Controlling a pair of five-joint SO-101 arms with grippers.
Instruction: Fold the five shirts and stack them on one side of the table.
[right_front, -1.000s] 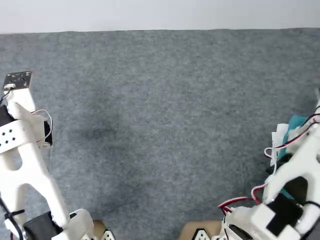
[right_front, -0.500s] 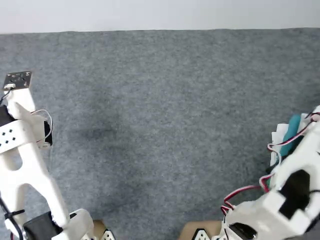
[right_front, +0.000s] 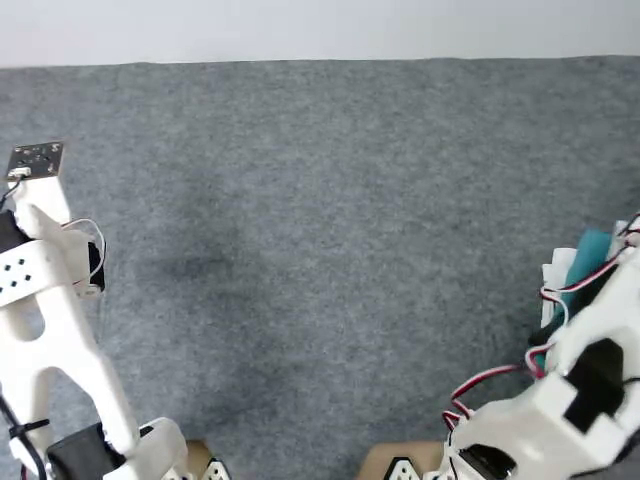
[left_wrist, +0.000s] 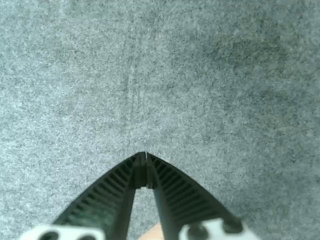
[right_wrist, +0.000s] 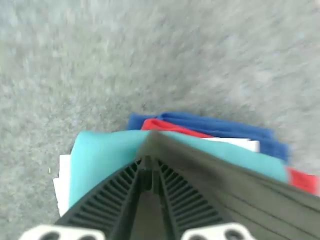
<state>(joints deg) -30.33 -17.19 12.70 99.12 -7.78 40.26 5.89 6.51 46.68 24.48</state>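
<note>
From where I stood, the grey table (right_front: 330, 200) lay bare across its middle, and the shirts sat in one pile (right_front: 575, 265) at the right edge of the high view. In the right wrist view I could count the layers. A blue shirt (right_wrist: 225, 127) lay lowest, then a red shirt (right_wrist: 170, 126) and a white shirt (right_wrist: 62, 185). Above those was a teal shirt (right_wrist: 100, 155), with a dark grey shirt (right_wrist: 240, 175) lying across the top.

The right tool (right_wrist: 146, 172) hung directly over that pile with its jaws drawn together. I could not tell whether any of the dark cloth was pinched between them.

Over the last second the right arm (right_front: 590, 370) had swung toward the right edge of the high view. As its white body slid off the pile, more of the teal shirt came into sight than before.

The left arm (right_front: 55, 300) had not moved at all. It stood at the left edge of the high view, and the left tool (left_wrist: 145, 165) was closed on nothing above bare table.

To my eye this meant the job was close to its end. Five colours were stacked at one side and nothing loose was waiting on the table. The right arm's shift looked like a last settling of the top shirt or the start of a retreat, though I could not say which. If cloth was caught in the jaws, pulling away might drag the top layer askew.
</note>
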